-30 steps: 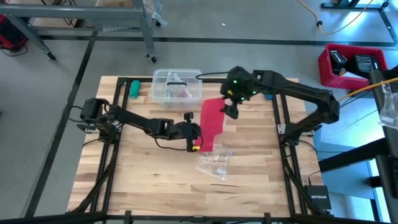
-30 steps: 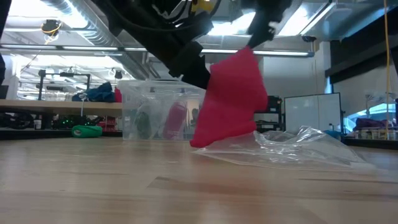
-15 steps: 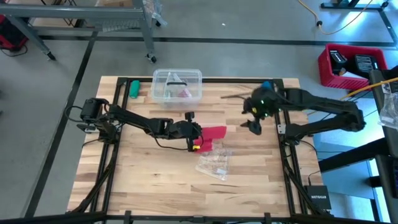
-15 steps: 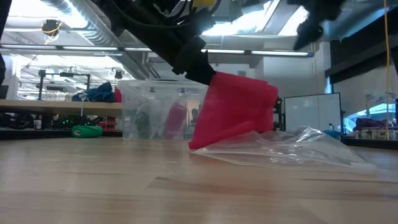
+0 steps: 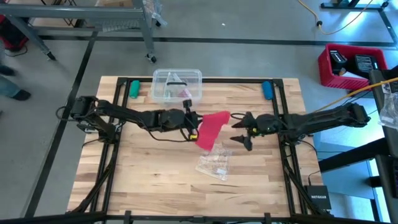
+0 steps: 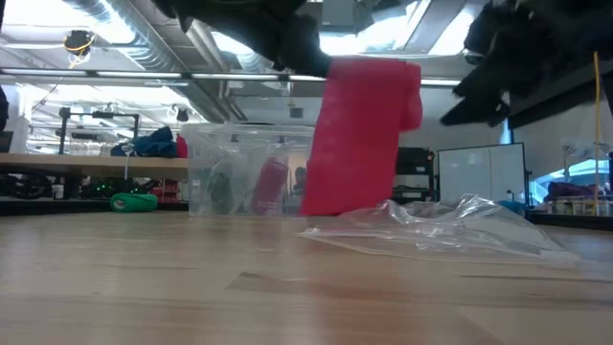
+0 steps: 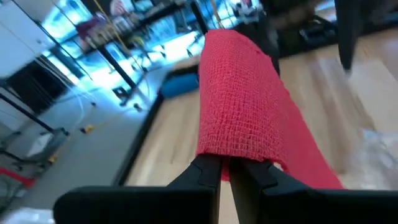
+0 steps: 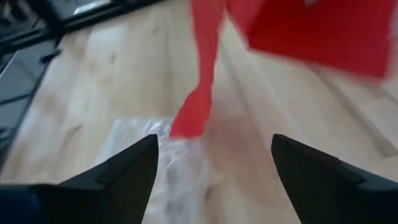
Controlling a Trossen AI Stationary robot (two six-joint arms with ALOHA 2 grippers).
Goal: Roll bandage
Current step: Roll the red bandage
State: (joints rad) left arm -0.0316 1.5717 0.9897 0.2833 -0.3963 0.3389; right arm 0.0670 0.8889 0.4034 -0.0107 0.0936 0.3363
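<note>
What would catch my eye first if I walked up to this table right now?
Probably the bright red bandage, pinched in the left gripper and hanging above the middle of the wooden table. Just beside it, the right gripper hovers with its fingers spread wide. A crumpled clear wrapper lies below the bandage, and a clear plastic box sits at the far edge.

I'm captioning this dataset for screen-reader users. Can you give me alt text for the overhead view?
Seen from above, the left end effector is shut on one end of a red bandage, which hangs down to the wooden table. The right end effector hovers open just beside it. A crumpled plastic wrapper lies nearby, and a clear plastic box sits at the far edge.
</note>
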